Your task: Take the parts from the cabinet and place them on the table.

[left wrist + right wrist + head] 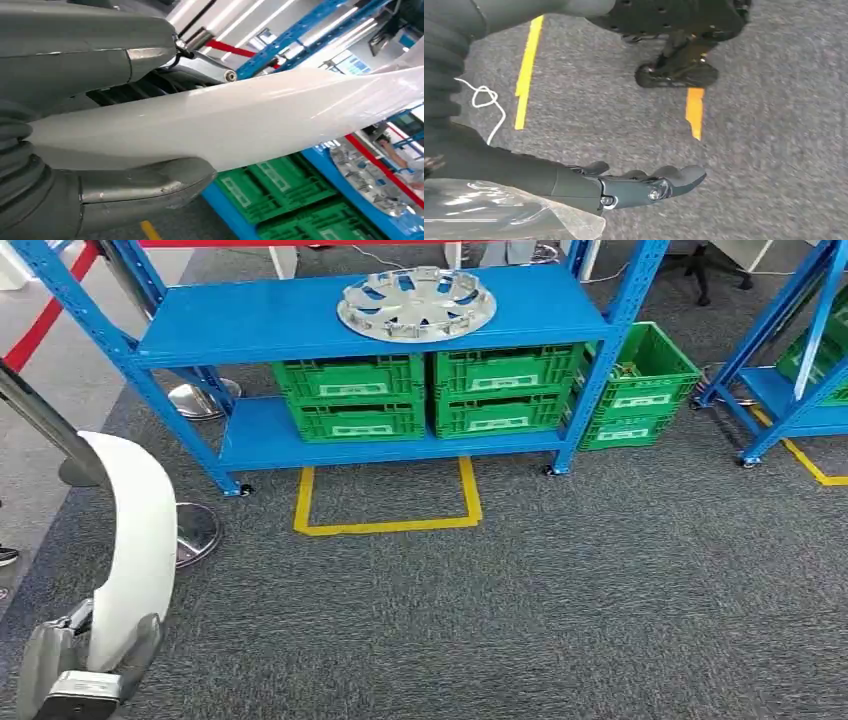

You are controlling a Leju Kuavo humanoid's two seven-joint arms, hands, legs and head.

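My left hand (80,665) is at the lower left of the head view and grips a long, curved white part (135,540) that rises from it. In the left wrist view the thumb and fingers (115,60) wrap around the same glossy white part (240,120). A silver wheel cover (416,304) lies flat on the top board of the blue cabinet rack (250,315) ahead, and shows again as the wheel cover (370,175) in the left wrist view. My right hand (634,187) hangs over the grey carpet with its fingers stretched out, holding nothing.
Green crates (350,398) (505,388) fill the rack's lower shelf, and another crate (640,385) stands to its right. A yellow tape square (385,525) marks the carpet in front. A stanchion base (195,530) stands left; a second blue rack (790,390) is far right.
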